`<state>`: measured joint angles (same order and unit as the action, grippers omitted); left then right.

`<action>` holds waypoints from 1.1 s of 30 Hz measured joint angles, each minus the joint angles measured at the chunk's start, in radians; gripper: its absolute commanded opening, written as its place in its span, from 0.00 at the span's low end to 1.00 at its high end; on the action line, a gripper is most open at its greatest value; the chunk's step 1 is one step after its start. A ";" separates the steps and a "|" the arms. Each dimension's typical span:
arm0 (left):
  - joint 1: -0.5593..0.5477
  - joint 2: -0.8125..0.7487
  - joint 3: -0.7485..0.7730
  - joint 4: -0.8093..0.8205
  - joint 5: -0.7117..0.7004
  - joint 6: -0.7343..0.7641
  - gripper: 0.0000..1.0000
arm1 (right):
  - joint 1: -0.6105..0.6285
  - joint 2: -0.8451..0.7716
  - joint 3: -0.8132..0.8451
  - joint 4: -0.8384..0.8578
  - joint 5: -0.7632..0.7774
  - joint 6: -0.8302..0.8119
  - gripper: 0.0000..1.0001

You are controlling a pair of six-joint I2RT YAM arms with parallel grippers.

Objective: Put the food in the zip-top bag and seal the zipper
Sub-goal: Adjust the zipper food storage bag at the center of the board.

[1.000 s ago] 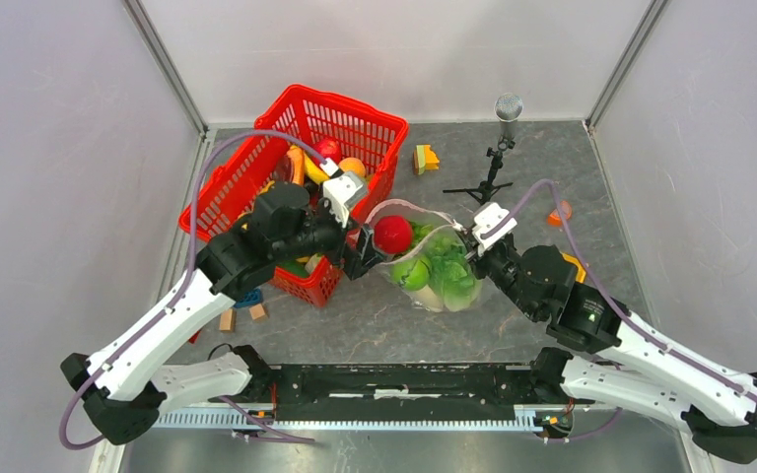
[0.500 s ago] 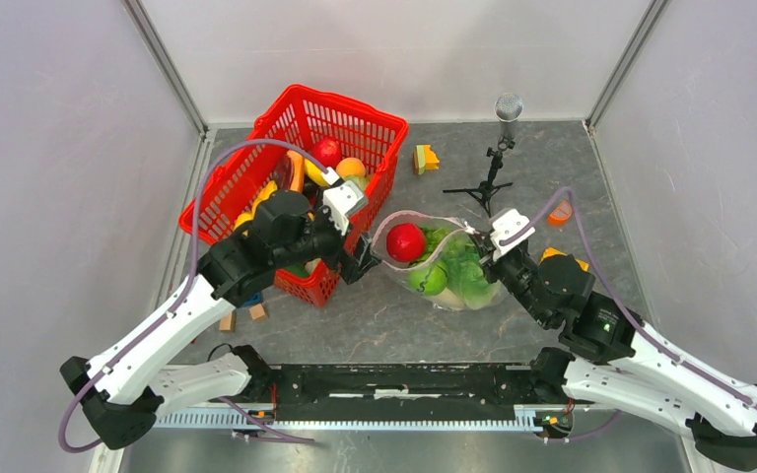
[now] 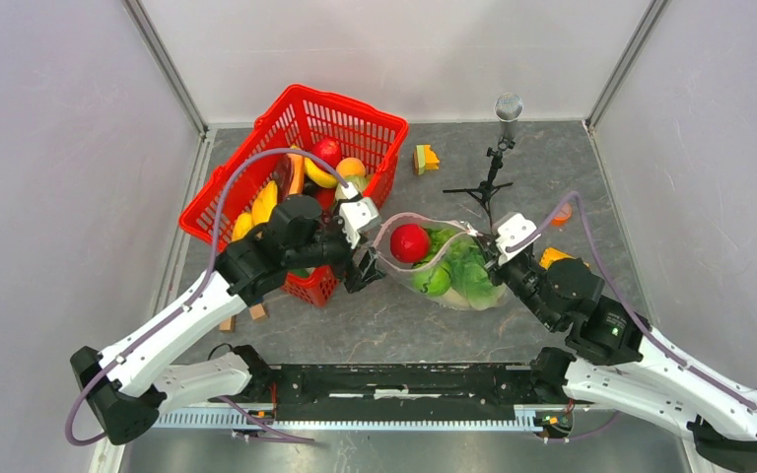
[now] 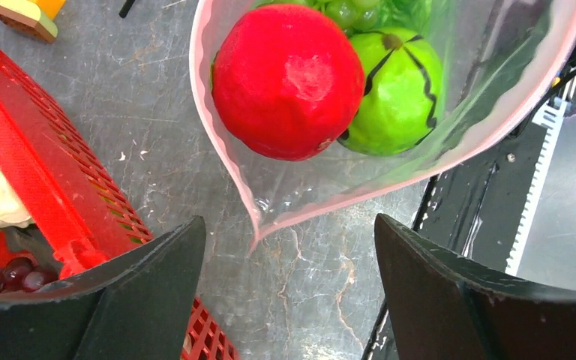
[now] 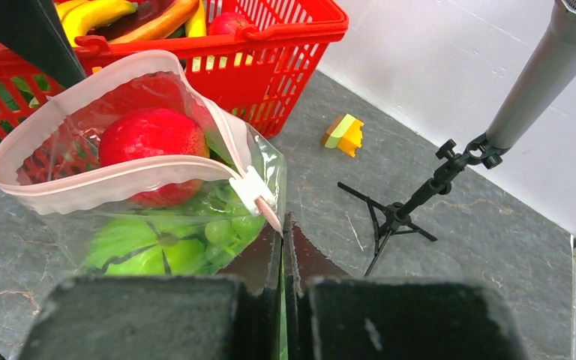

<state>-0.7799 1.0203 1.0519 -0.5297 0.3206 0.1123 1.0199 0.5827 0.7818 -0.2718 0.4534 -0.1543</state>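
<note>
The clear zip-top bag hangs above the table right of the basket with its mouth gaping. Inside it are a round red fruit, a green fruit and leafy lettuce. The pink zipper loops round the mouth, and its white slider sits at the right end. My right gripper is shut on the bag's edge just past the slider. Hovering at the bag's left corner, my left gripper is open and touches nothing. More food, including bananas, fills the basket.
The red mesh basket stands at the back left, against my left arm. A microphone on a small tripod stands behind the bag. Small blocks lie near it, wooden ones by the basket, and an orange piece at the right.
The right gripper has drawn the bag's edge slightly to the right and the mouth has stayed open. The left gripper has moved down beside the bag's left corner.
</note>
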 measured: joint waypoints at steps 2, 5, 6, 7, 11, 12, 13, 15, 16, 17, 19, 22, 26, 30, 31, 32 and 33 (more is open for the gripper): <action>0.000 0.002 -0.025 0.024 0.009 0.021 0.71 | 0.000 -0.009 0.000 0.000 -0.013 -0.005 0.00; 0.000 0.006 -0.054 0.065 0.031 0.049 0.56 | 0.000 -0.021 0.000 0.000 -0.035 -0.011 0.00; 0.000 0.008 -0.063 0.082 0.038 0.060 0.51 | 0.000 -0.025 0.000 0.000 -0.039 -0.012 0.00; 0.000 0.009 -0.068 0.093 0.042 0.064 0.45 | 0.000 -0.027 0.000 0.000 -0.042 -0.012 0.00; 0.000 0.009 -0.081 0.143 0.055 0.087 0.16 | 0.000 -0.037 -0.001 -0.003 -0.045 -0.012 0.00; 0.000 0.008 -0.081 0.144 0.056 0.089 0.09 | 0.000 -0.039 -0.001 -0.004 -0.043 -0.012 0.00; 0.000 0.009 -0.081 0.145 0.058 0.096 0.03 | 0.000 -0.041 -0.001 -0.006 -0.042 -0.012 0.00; 0.000 0.010 -0.081 0.142 0.061 0.107 0.02 | 0.000 -0.045 -0.001 -0.010 -0.036 -0.012 0.00; 0.000 0.010 -0.080 0.142 0.063 0.109 0.02 | 0.000 -0.047 -0.001 -0.011 -0.032 -0.012 0.00; 0.000 0.010 -0.080 0.142 0.066 0.111 0.02 | 0.000 -0.049 -0.001 -0.013 -0.027 -0.012 0.00; 0.000 0.009 -0.080 0.142 0.066 0.113 0.02 | 0.000 -0.052 -0.001 -0.015 -0.018 -0.011 0.00; 0.000 -0.002 -0.069 0.130 0.061 0.114 0.02 | 0.000 -0.060 -0.001 -0.016 0.004 -0.010 0.00; 0.000 -0.043 0.008 0.068 0.036 0.119 0.02 | 0.000 -0.072 -0.001 -0.017 -0.006 -0.011 0.00; 0.000 -0.050 0.171 -0.033 0.030 0.153 0.02 | 0.000 -0.077 -0.005 -0.011 -0.031 -0.010 0.00; 0.000 -0.048 0.201 -0.054 0.026 0.161 0.02 | 0.000 -0.078 -0.011 -0.007 -0.039 -0.010 0.00; 0.000 -0.045 0.229 -0.077 0.023 0.170 0.02 | 0.000 -0.078 -0.014 -0.006 -0.046 -0.008 0.00; 0.000 -0.040 0.247 -0.100 0.020 0.177 0.02 | 0.000 -0.078 -0.019 -0.006 -0.055 -0.007 0.00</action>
<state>-0.7799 0.9806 1.2987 -0.6296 0.3405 0.2897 1.0203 0.5049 0.7631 -0.2775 0.3988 -0.1612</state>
